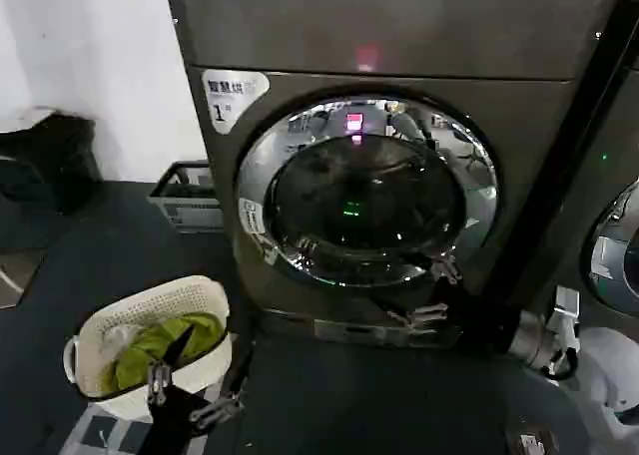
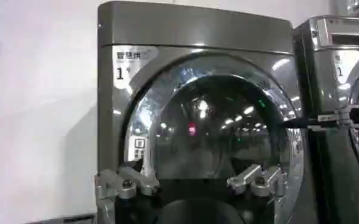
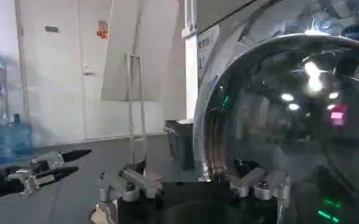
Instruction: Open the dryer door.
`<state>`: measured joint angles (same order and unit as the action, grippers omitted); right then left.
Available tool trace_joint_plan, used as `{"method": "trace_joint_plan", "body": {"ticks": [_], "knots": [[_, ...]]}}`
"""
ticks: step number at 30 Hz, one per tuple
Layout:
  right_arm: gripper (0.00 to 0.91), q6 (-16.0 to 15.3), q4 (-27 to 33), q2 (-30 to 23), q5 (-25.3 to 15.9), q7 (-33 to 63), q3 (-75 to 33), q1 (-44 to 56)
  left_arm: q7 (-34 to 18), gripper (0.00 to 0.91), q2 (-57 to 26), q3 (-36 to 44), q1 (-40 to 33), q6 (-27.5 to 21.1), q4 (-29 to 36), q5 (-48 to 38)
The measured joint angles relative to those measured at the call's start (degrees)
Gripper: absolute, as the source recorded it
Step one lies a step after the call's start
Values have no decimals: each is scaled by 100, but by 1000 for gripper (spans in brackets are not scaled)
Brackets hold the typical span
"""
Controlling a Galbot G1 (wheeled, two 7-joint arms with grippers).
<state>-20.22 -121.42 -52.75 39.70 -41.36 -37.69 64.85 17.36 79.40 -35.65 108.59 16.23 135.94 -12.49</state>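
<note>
One dryer door (image 1: 366, 190), shut, fills its machine's front. Right pincer (image 1: 436, 300), spread wide, hangs just below the chrome rim; left pincer (image 1: 190, 398), also wide, hovers above a white basket (image 1: 95, 330) holding green cloth (image 1: 160, 343).

Dryer door (image 1: 367, 191): chrome ring w/ dark glass; white perforated basket (image 1: 150, 320) w/ green cloth (image 1: 165, 340).
</note>
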Motion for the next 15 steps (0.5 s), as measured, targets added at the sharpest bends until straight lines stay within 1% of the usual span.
{"method": "trace_joint_plan", "body": {"ticks": [5,10,15], "knots": [[907,217,263,-55,-280,35,357,-407,-67,907,37,46,15,-132,-10,257],[907,223,557,-133,-485,235,826,-932,-132,907,92,85,26,-386,82,374],[907,353,933,-243,-893,255,1430,-1497,-159,907,128,148,31,-560,130,615]]}}
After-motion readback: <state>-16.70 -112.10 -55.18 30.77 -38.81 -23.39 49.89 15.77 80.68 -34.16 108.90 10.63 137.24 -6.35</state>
